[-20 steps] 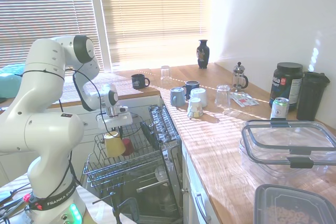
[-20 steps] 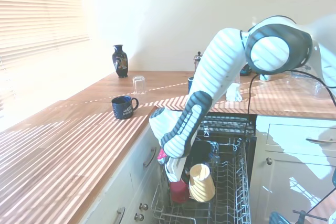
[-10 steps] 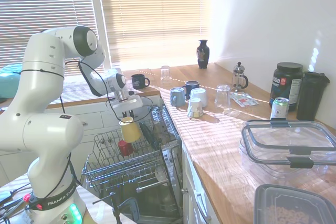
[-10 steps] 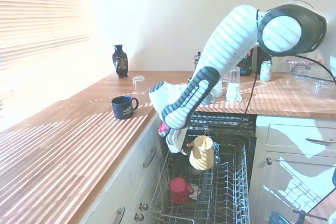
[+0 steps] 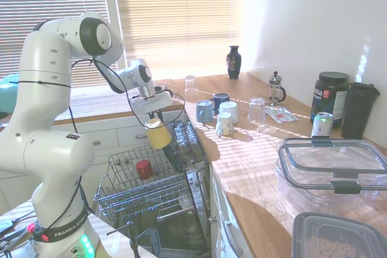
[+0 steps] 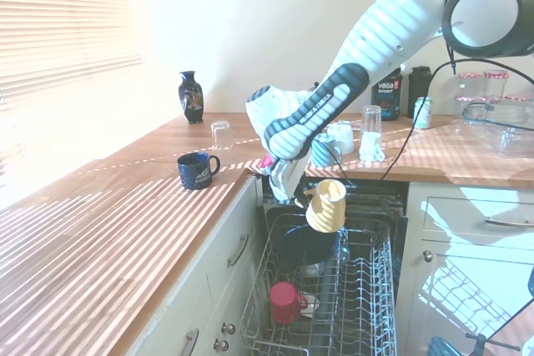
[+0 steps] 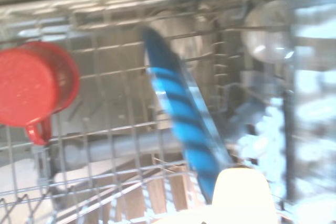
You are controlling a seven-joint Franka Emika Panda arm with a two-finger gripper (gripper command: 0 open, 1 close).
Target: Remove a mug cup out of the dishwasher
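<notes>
The gripper (image 5: pixel 155 119) is clamped on the handle of the pale yellow mug cup (image 5: pixel 158 135), and the mug cup hangs tilted in the air, clear above the dishwasher (image 5: pixel 181 222) rack (image 5: pixel 139 188) and close to the edge of the wooden surface (image 5: pixel 254 167). From the other side the mug cup (image 6: pixel 326 205) dangles under the gripper (image 6: pixel 305 193) with its handle towards the arm. Down in the rack sits a small red cup (image 5: pixel 143 169), well below the mug cup, with a dark blue plate (image 7: pixel 181 124) standing on edge beside it. Up on the surface, a dark navy mug (image 6: pixel 197 169) stands alone near the corner, and a cluster of blue and white cups (image 5: pixel 216 113) stands just beyond the dishwasher.
</notes>
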